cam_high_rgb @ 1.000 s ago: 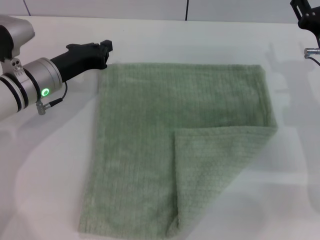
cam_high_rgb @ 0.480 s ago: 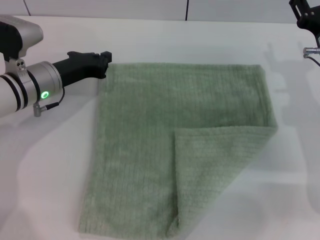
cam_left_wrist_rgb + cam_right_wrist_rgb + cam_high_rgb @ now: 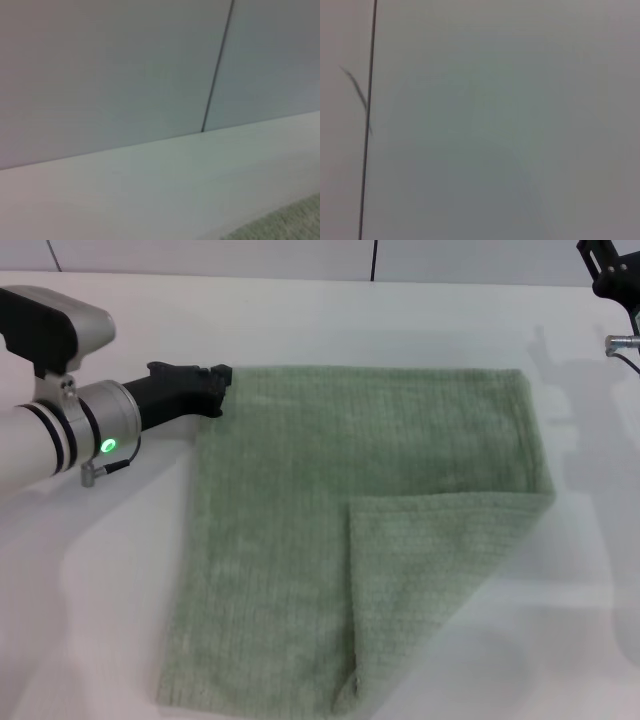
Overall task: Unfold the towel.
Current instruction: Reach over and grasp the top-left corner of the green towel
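The pale sage-green towel [image 3: 300,490] lies flat on the white table [image 3: 90,600] in the head view. Its near right corner is folded over onto it as a triangular flap [image 3: 430,570]. My left gripper [image 3: 218,382] is low at the towel's far left corner, with its black tip touching the edge. A strip of the towel also shows in the left wrist view [image 3: 295,225]. My right gripper [image 3: 608,268] is parked high at the far right, well away from the towel.
A white wall with a dark vertical seam [image 3: 374,258] stands behind the table. Bare table surface lies to the left, right and behind the towel. The right wrist view shows only the wall panel.
My left gripper has moved down, from just beside the far left corner to touching the towel's edge. The towel and right arm have not moved.
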